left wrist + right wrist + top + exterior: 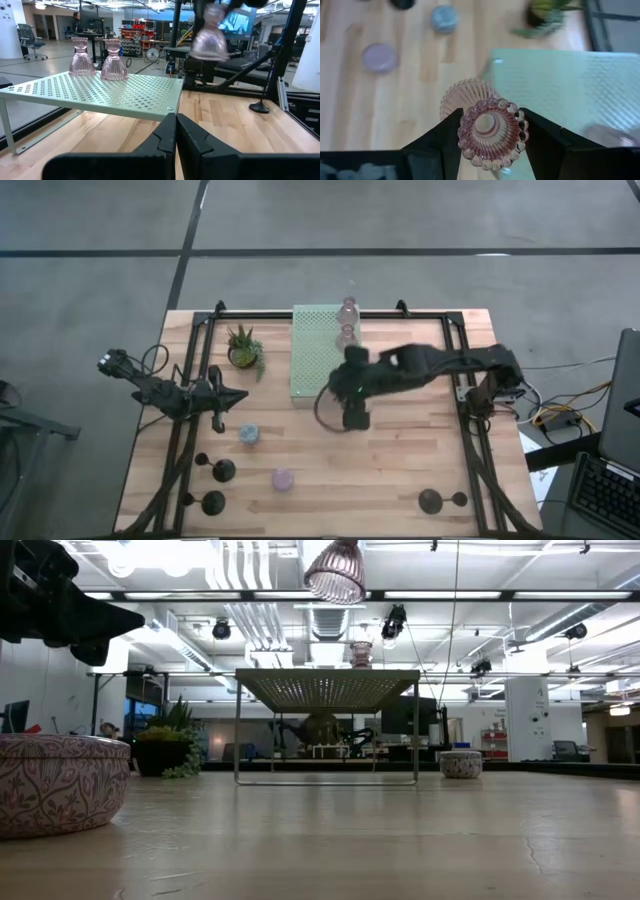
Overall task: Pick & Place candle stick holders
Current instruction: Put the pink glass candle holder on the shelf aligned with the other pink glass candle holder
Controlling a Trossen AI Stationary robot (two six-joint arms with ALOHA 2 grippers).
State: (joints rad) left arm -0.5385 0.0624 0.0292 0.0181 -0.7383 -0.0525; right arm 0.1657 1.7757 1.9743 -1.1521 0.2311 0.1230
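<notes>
My right gripper [492, 132] is shut on a translucent pink glass candle stick holder [490, 127] and hangs high over the table's middle [352, 383], by the near right corner of the pale green board [320, 352]. The low view shows the held holder [335, 570] well above the board. Two more pink holders [82, 56] [114, 61] stand on their flared bases at the board's right edge. My left gripper [175, 135] waits shut at the table's left [228, 396]. My right gripper pinches the pink holder at its beaded top rim [519, 131] between its two fingers [451, 137], one on each side. The fingers slant down from above, coming from the table's right. The holder is lifted clear, its ribbed flared base [462, 97] lowest.
A blue stubby holder [248, 434] and a lavender one [284, 478] sit left of centre. Black holders rest near the front edge, two at the left [222, 470] [212, 502] and one at the right [430, 500]. A potted plant [243, 348] stands left of the board.
</notes>
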